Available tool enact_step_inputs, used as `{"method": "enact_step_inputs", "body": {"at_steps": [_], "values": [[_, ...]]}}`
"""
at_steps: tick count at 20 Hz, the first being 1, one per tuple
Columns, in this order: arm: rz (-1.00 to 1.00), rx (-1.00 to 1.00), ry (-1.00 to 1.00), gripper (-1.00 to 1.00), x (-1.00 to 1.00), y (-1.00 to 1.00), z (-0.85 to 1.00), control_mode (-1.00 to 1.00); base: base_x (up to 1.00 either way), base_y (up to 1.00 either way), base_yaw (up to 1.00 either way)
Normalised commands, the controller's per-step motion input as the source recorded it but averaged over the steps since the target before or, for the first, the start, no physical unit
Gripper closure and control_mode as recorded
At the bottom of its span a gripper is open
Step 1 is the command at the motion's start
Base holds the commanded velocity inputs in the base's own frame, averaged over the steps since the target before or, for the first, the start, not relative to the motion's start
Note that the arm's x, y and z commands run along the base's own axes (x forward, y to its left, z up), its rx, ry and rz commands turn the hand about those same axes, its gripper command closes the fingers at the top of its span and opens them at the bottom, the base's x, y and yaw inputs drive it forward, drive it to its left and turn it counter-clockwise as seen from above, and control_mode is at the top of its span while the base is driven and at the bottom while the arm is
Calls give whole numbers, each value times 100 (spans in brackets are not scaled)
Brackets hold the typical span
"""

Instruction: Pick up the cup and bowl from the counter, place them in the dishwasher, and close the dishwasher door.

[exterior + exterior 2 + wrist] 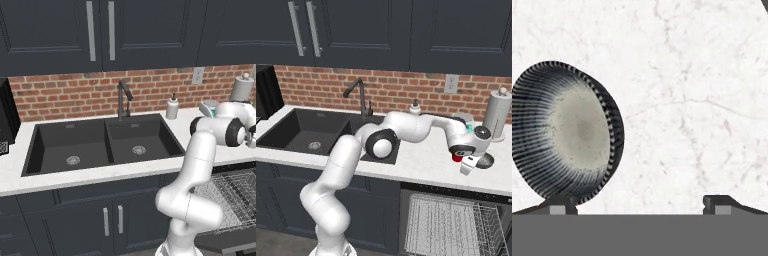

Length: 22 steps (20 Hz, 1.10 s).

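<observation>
My gripper hangs open just above the white counter, near its front edge over the dishwasher. The dark grey ribbed bowl with a pale inside lies at the left of the hand view, its lower rim by my left fingertip; nothing is between the fingers of the gripper. In the right base view the bowl sits just right of the hand. A bit of the red cup peeks out left of the hand. The dishwasher rack is pulled out below, above the lowered door.
A paper towel roll stands at the back right by the brick wall. A soap dispenser and a faucet stand behind the black double sink. A black appliance is at the far left.
</observation>
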Motion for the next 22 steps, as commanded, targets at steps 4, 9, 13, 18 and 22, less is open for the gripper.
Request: {"method": "enact_step_inputs", "body": {"at_steps": [4, 9, 13, 18, 22], "values": [[-9, 0, 0, -100, 28, -27, -14, -100, 0, 0, 0], [-8, 0, 0, -100, 12, -30, -24, -100, 0, 0, 0], [-7, 0, 0, -100, 5, -29, -31, -100, 0, 0, 0], [-5, 0, 0, -100, 8, -25, -30, -100, 0, 0, 0], [-2, 0, 0, -100, 12, -12, -27, -100, 0, 0, 0]]}}
